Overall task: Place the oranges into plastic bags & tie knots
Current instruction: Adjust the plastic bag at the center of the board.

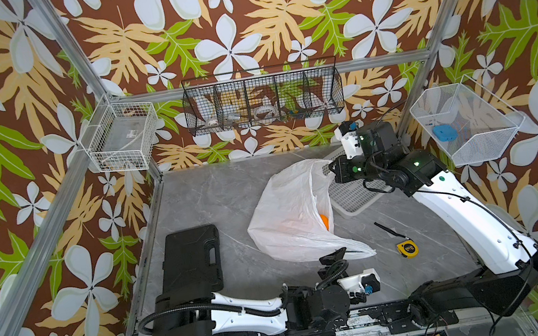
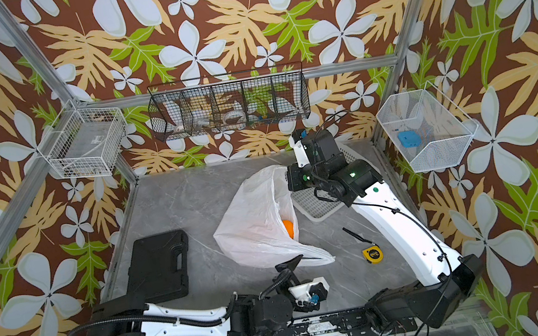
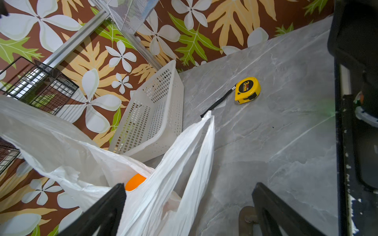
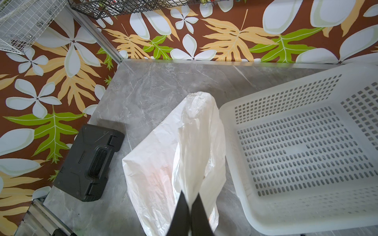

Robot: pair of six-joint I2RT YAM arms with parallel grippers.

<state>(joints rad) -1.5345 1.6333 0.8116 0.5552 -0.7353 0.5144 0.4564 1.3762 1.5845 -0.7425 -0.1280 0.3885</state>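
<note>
While no knot is yet tied, we enter the stock as follows.

Plastic bag [image 1: 290, 217]: thin, crumpled, translucent white; it lies mid-tabletop, with its mouth gaping toward the right edge.

Orange [image 1: 324, 220]: one is visible inside the mouth. We cannot tell whether more lie under the film.

Basket [image 4: 296, 151]: white and perforated, at the far right corner, just beside the bag; the part we see is empty. We judge loading likely finished and tying wholly outstanding.

Right end effector [image 4: 190, 195]: clenched on the far handle loop [image 4: 196, 143], holding it up beside the basket.

Left end effector [image 3: 189, 187]: released, jaws spread wide near the front edge. The near handle loop [image 3: 196, 153] runs between its fingers [image 3: 114, 196], unpinched.

Tape measure [image 1: 407, 249]: yellow, toward the right edge, apart from the bag.

Remaining, in our judgement: take up the near loop, cross both loops, and knot them.
</note>
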